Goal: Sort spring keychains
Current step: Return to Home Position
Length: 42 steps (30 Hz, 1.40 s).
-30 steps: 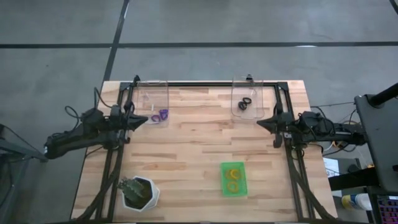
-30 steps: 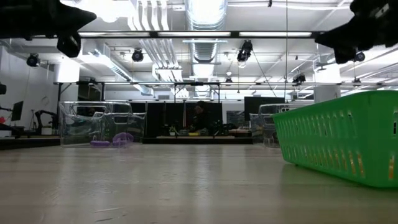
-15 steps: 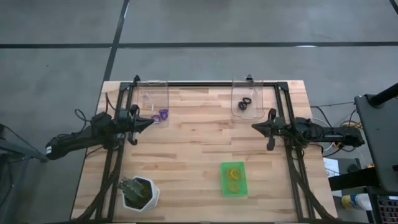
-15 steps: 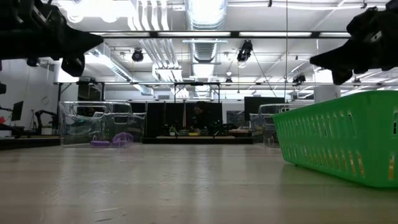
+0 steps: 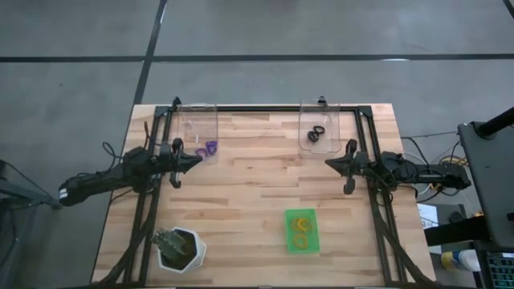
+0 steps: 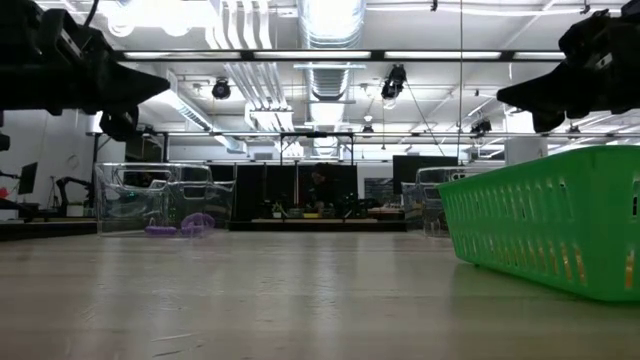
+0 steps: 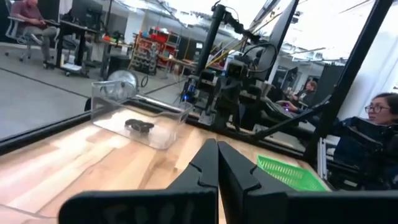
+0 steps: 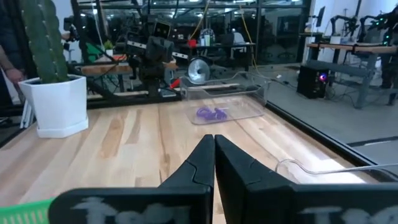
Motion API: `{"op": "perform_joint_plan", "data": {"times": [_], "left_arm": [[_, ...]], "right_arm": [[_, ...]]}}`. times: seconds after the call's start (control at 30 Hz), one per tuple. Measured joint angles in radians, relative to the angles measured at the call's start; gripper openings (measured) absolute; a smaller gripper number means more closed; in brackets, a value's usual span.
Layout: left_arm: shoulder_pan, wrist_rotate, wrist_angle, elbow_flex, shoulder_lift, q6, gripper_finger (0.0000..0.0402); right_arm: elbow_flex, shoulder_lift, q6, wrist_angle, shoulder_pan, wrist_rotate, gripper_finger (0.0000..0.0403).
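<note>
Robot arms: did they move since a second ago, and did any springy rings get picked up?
Both arms slid a little toward the middle of the table: the left claw and the right claw, both shut and empty. Nothing was picked up or dropped. The purple keychains, black keychains and yellow keychains stayed where they were.
</note>
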Motion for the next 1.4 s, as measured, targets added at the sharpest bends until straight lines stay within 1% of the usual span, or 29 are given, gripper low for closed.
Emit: {"op": "perform_joint_plan", "data": {"times": [0.13, 1.4], "left_arm": [[0.0, 0.001, -0.023, 0.0, 0.005, 0.0, 0.0], [0.0, 0.002, -0.019, -0.002, 0.006, -0.001, 0.0]], "right_arm": [[0.0, 0.0, -0.012, 0.0, 0.0, 0.0, 0.0009], [0.002, 0.001, -0.008, 0.0, 0.0, -0.001, 0.0009]]}}
